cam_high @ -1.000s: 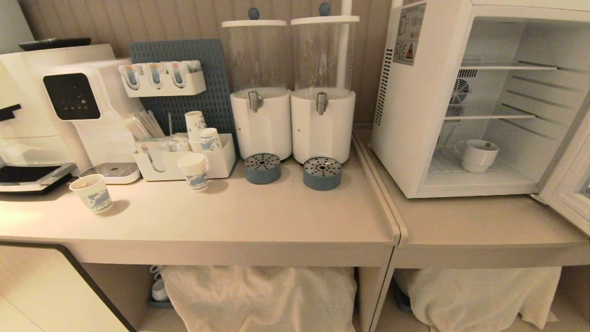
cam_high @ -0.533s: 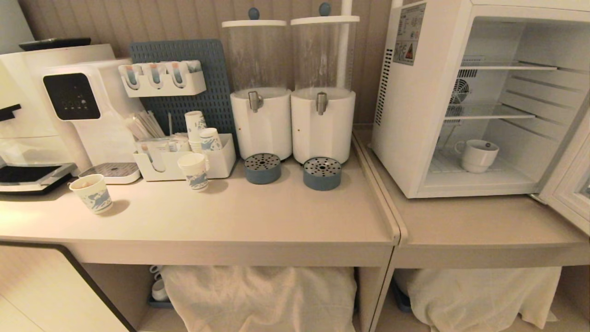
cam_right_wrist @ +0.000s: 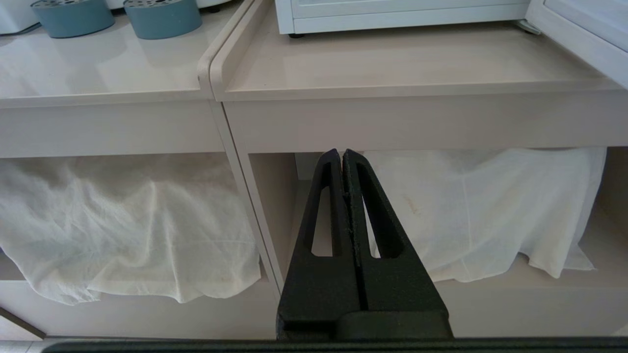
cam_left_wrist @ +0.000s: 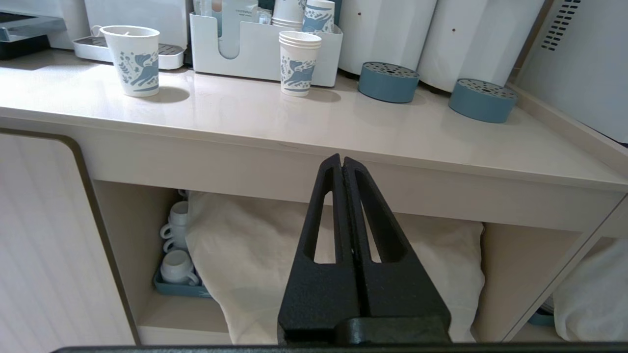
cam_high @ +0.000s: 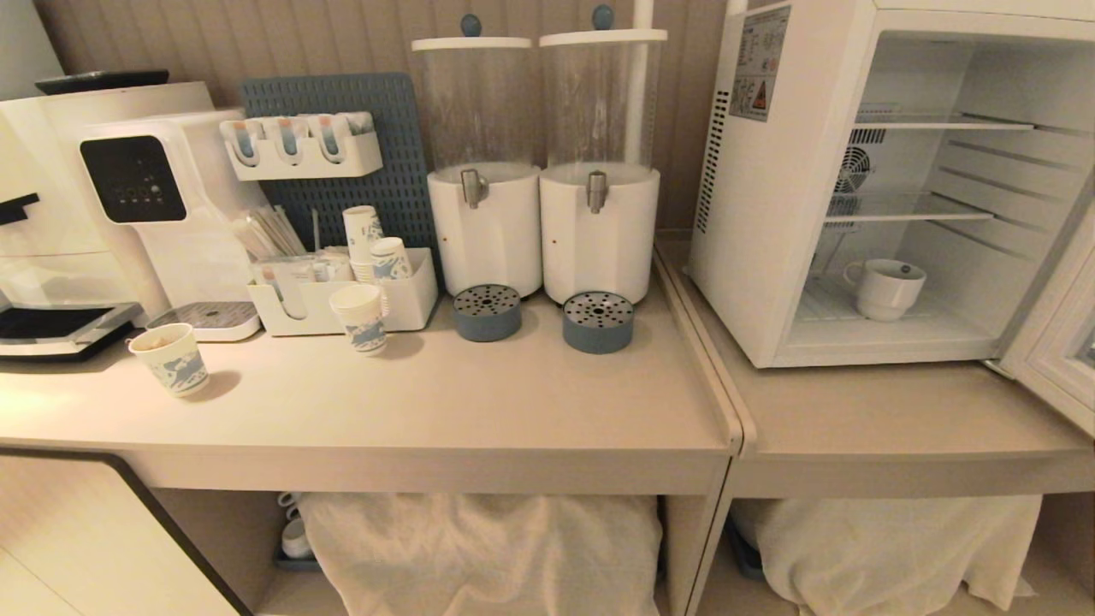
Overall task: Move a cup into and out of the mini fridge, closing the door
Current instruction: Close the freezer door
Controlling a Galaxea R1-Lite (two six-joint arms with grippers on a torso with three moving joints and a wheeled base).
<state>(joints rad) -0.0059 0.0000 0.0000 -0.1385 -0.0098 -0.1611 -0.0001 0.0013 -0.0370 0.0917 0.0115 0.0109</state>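
Observation:
The white cup (cam_high: pixel 886 288) stands on the floor of the mini fridge (cam_high: pixel 770 214), handle turned left, on the right counter. The door (cam_high: pixel 1056 342) hangs swung open at the right edge, and its lower corner (cam_right_wrist: pixel 574 29) shows in the right wrist view. Neither arm shows in the head view. My left gripper (cam_left_wrist: pixel 342 159) is shut and empty, held low in front of the left counter's edge. My right gripper (cam_right_wrist: pixel 342 153) is shut and empty too, below the front edge of the right counter.
Two white drink dispensers (cam_high: pixel 547 171) with blue drip trays (cam_high: pixel 598 321) stand left of the fridge. Paper cups (cam_high: pixel 170 358), a white organiser (cam_high: pixel 342 295) and a coffee machine (cam_high: pixel 162 205) fill the left counter. White cloths (cam_high: pixel 479 547) hang below; spare mugs (cam_left_wrist: pixel 176 250) sit underneath.

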